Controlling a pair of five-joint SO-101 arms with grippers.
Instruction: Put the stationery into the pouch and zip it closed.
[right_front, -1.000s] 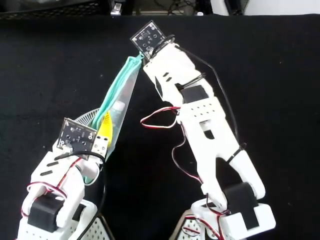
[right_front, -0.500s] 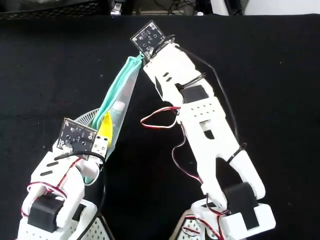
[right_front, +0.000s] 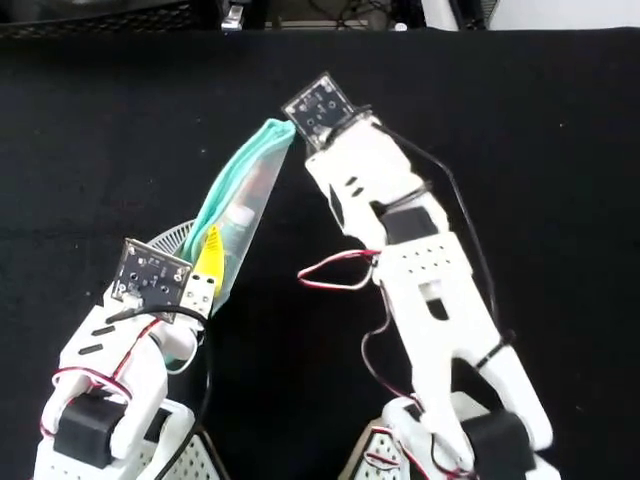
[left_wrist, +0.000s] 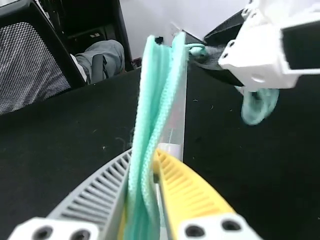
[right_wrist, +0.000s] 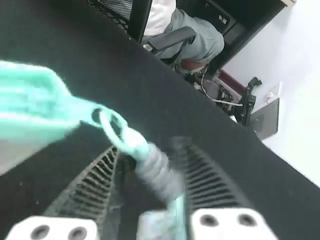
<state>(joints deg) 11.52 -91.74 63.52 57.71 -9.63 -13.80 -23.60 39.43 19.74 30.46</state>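
High view: left gripper (right_front: 197, 240) clamps pouch (right_front: 240, 195); right gripper (right_front: 292, 132) lets go of zipper pull (right_wrist: 131, 141).

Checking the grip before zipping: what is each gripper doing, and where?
The left gripper clamps the pouch by its near end; the right gripper is letting go of the zipper pull at the far end.

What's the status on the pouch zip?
Left gripper shut on pouch near end. Right gripper letting go of zipper pull at far end. Pouch between them, stationery inside. Nothing in the way along the zipper.
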